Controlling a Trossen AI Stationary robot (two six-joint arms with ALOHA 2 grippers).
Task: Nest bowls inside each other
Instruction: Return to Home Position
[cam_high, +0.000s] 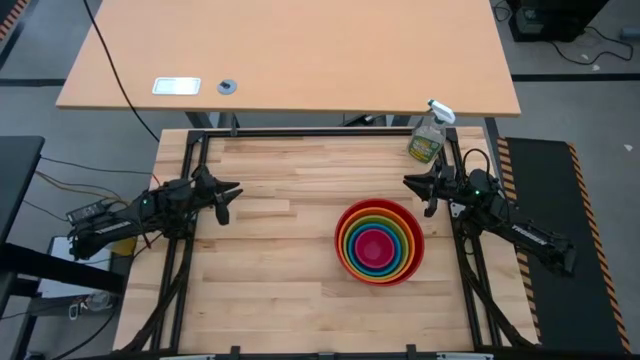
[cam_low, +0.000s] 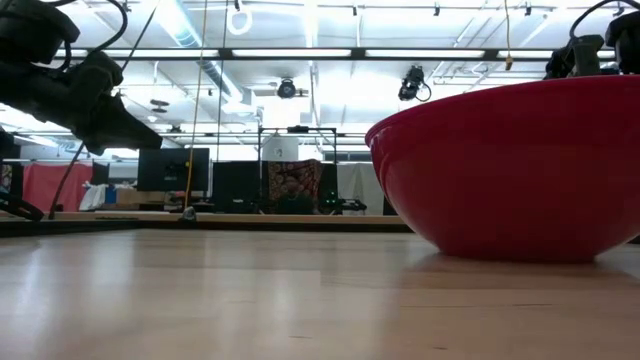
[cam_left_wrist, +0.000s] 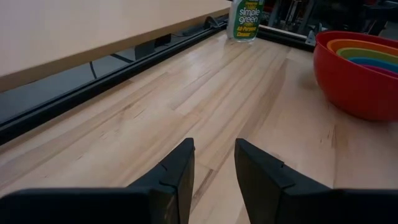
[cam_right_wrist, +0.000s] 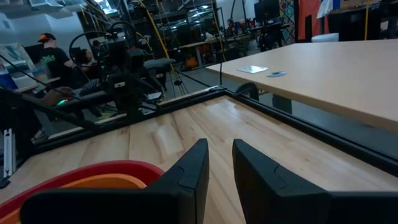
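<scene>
Pincers both empty, fingers slightly apart: my left gripper (cam_high: 228, 192) at left edge of table (cam_high: 280, 260), right gripper (cam_high: 418, 185) at right edge. Bowls (cam_high: 379, 241), all 6 nested, sit right of ctr. Job looks done.

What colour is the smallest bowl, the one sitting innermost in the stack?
Magenta pink. The smallest bowl shows best in the high view.

Red, orange, yellow, green, blue, pink nested bowls (cam_high: 379, 243)

Bowls (cam_high: 380, 243): six, each a different colour
Spray bottle (cam_high: 428, 140): one
End effectors: two, left end effector (cam_high: 231, 200), right end effector (cam_high: 418, 192)
Person (cam_right_wrist: 53, 59): one
</scene>
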